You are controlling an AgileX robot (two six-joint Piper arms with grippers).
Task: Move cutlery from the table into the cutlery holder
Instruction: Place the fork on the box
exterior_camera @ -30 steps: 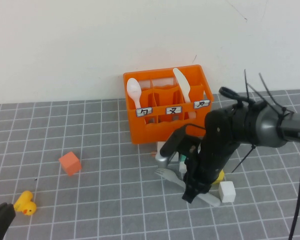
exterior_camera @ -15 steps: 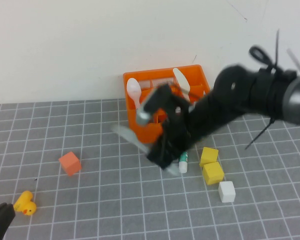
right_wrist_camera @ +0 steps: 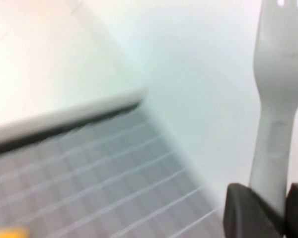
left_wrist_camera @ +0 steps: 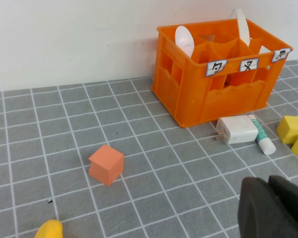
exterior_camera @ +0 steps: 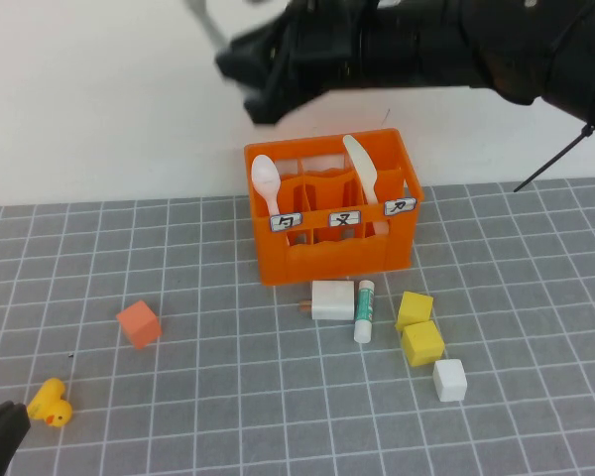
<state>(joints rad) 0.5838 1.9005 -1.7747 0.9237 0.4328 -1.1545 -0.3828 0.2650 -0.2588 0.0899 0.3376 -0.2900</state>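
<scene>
**Fork held high above the crate**

The right gripper (right_wrist_camera: 268,210) is raised above the orange cutlery holder (exterior_camera: 332,223), its jaws clamped on the handle of the grey fork (right_wrist_camera: 280,89). The white spoon (exterior_camera: 266,183) and cream-white knife (exterior_camera: 362,169) stand upright in the holder's compartments. The left gripper (exterior_camera: 0,436) is held well above the table (exterior_camera: 178,397) near a yellow duck (exterior_camera: 50,402), jaws closed and empty

the orange cutlery holder (exterior_camera: 329,250) has three small white labels (exterior_camera: 347,219) on its front, each with one black hand-drawn sign. the signs look like simple symbols, but i cannot read what they mean. no other text or number can be read.
</scene>
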